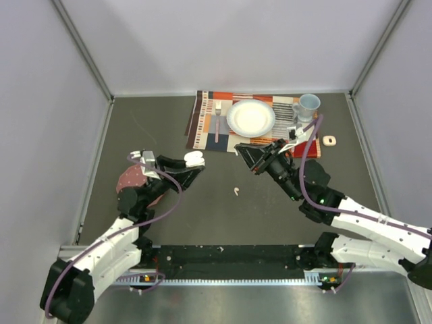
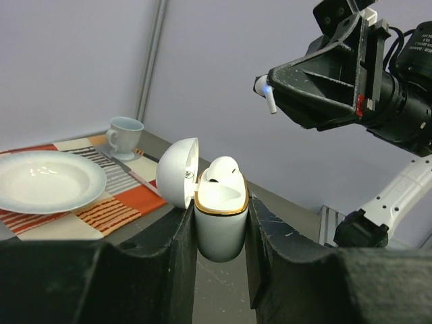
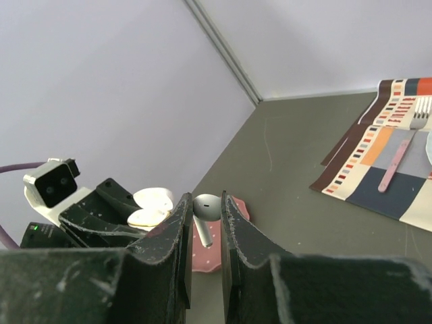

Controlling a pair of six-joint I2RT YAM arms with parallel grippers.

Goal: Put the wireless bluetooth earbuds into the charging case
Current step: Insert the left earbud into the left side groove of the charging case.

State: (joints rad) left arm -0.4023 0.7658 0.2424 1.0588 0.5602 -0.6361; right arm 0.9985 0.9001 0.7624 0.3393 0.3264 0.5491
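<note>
The glossy, gold-rimmed charging case (image 2: 219, 233) sits open and empty.

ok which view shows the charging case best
Left wrist: the charging case sits close and central, lid open, with no earbud seated inside. Top external shows it only as a small white blob. Right wrist shows it small and partly hidden, low on the left.

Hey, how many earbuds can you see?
2. One earbud is pinched in the right fingers, one lies on the table. A small pale thing beside the placemat is too small to tell.
</note>
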